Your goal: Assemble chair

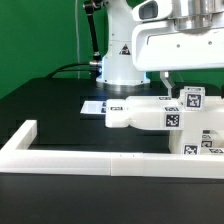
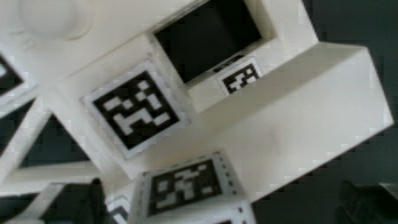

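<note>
My claw, wide open, hangs upper right over the chair, which I judge light, stiff, slick plastic, best pinched across a flat tagged post.

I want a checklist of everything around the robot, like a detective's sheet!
Surface: black table, bare at the exterior view's front.
Job's things: white tagged chair pieces lying behind the border wall; tagged post upright.
Clutter: nothing seen.
End effector: at upper right in the exterior view; the wrist view shows tagged white parts close up and both fingers, wide apart.
Cables: black cable behind the arm base.
Surroundings: green backdrop; marker board.
</note>
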### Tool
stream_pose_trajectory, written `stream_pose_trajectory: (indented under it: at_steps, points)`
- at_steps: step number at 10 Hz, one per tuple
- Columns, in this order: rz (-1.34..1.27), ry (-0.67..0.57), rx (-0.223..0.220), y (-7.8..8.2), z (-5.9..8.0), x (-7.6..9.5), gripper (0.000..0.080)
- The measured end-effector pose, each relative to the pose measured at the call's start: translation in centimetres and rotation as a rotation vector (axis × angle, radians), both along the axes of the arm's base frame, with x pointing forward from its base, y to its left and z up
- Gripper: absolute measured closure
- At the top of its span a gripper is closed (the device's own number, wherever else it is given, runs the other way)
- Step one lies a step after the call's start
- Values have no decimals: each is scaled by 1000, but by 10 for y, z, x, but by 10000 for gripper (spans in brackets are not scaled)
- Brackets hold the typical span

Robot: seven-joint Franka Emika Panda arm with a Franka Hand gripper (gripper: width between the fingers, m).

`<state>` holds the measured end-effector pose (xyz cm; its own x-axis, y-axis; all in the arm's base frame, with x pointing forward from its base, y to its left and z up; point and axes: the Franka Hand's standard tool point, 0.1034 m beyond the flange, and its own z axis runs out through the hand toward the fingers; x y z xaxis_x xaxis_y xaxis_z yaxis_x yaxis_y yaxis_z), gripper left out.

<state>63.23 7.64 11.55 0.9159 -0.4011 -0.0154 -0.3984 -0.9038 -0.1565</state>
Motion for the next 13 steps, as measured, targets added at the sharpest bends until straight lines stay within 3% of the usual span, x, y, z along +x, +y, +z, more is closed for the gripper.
stream_pose_trajectory:
  at_steps: [3,5,9,13]
  points:
    - [154,-23,-8,-2,-1,0,173]
    - [146,-23,-10,-5,-1,0,516]
    - [62,-8,-5,-5,-2,-1,511]
    - [-382,46,42,-3,-3,0,511]
